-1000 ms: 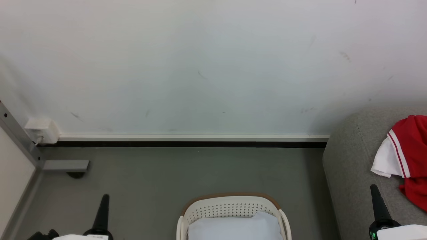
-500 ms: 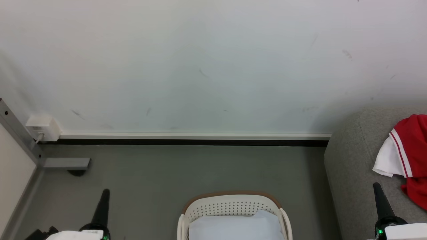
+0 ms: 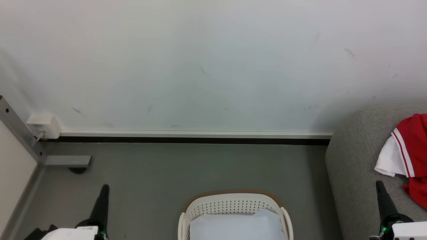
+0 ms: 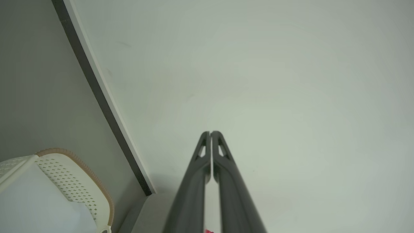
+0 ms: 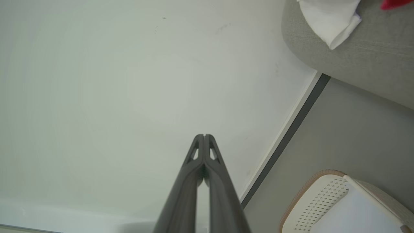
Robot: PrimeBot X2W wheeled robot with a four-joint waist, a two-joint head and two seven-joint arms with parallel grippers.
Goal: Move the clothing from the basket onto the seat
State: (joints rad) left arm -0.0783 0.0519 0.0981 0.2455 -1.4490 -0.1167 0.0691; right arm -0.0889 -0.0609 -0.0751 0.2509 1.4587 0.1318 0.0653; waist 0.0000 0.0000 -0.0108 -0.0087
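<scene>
Camera shifted slightly; clothing (image 3: 412, 146) on seat (image 3: 350, 160) near right gripper (image 3: 378, 183), closed empty; left gripper (image 3: 105, 186) closed empty

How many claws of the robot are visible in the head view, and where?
2. The left claw is at the lower left, above the floor; the right claw is at the lower right, seen against the seat. Both are shut.

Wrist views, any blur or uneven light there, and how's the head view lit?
Left wrist view: wall brighter mid-frame, dimmer at corners; left gripper crisp at the tips, softer lower down. Right wrist view: same falloff around the right gripper. Head view: soft even light, no glare, faint shadow on the wall beside the seat.
</scene>
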